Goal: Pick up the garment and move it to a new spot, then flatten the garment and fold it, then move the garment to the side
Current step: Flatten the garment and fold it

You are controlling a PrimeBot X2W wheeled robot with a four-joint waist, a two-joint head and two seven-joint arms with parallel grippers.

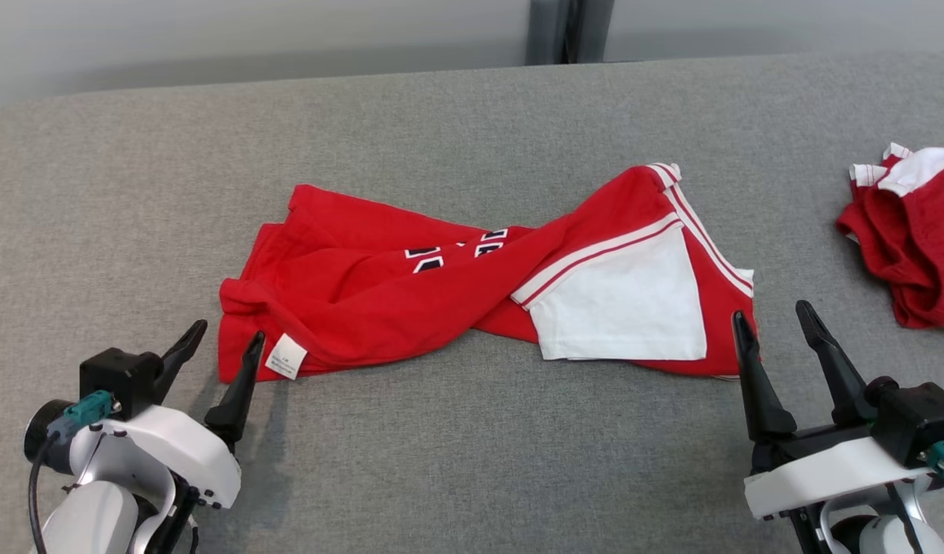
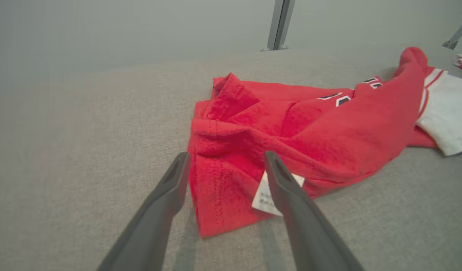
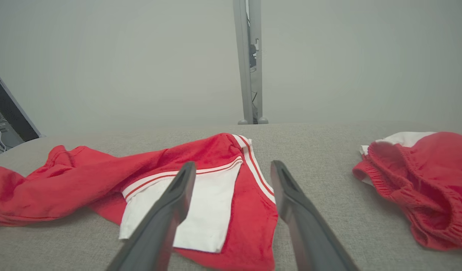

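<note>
The left claw (image 1: 231, 329) sits at the lower left of the head view and the right claw (image 1: 770, 309) at the lower right. Both are low over the grey tabletop (image 1: 472, 462). Each claw has its two dark fingers spread wide, and neither grips anything.

The garment (image 1: 364, 308), a red shirt, lies crumpled and twisted across the middle of the tabletop, between the two claws. Its left half is bunched red cloth. Black and white lettering (image 1: 456, 250) shows in a fold near the centre. Its right half shows a white panel (image 1: 625, 308) edged with red and white stripes.

Left claw: the fingers point at the lower left corner of the garment. In the left wrist view, one finger lies just outside the hemmed edge of that corner and the other crosses in front of a small white label (image 1: 286, 356) sewn there. Neither finger touches the cloth.

Right claw: the fingers point at the lower right end of the garment. One fingertip sits at the red edge beside the white panel. The other stands over bare tabletop.

A second garment (image 1: 918, 238), red with white trim, lies heaped at the right edge of the tabletop, well apart from the first. A grey post (image 1: 568, 31) stands behind the far edge.
</note>
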